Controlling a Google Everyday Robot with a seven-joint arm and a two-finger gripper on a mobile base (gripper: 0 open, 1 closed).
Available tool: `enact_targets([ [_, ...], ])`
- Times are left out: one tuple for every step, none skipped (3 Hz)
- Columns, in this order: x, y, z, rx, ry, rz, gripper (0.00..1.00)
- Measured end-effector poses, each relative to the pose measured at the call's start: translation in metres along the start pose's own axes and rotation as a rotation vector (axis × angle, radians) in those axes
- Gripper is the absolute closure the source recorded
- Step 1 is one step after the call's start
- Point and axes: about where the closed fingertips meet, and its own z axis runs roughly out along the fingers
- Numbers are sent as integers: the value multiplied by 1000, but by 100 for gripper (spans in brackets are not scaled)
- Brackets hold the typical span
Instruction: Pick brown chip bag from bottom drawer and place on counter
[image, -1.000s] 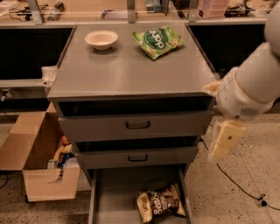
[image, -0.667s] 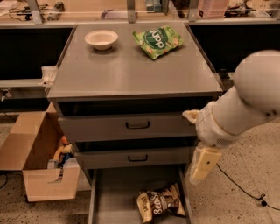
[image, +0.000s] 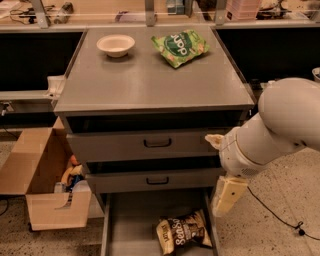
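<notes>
Shows smooth, matt grey metal across the table (image: 145, 85), with a faint sheen toward 12 o'clock. Shows the same flat grey metal on the bottom drawer (image: 132, 225) at 6 o'clock. Glints crinkly and glossy on the brown chip bag (image: 182, 232) and the green chip bag (image: 181, 46). Looks matt on the pale bowl (image: 115, 44). Looks smooth, cream and plastic-like on the pincer (image: 227, 196) at 4 o'clock, below the glossy white arm (image: 280, 125). Looks rough and matt on the cardboard box (image: 35, 170) at 8 o'clock.

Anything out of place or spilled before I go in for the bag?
Nothing spilled. The brown chip bag lies crumpled and askew near the right wall of the bottom drawer, with the gripper hanging above and right of it.
</notes>
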Motion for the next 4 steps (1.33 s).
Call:
enact_targets([
  [6, 3, 14, -8, 0, -8, 0],
  [30, 9, 73, -50, 18, -23, 0],
  [60, 17, 145, -105, 22, -47, 0],
  [85, 27, 214, -168, -3, -48, 0],
])
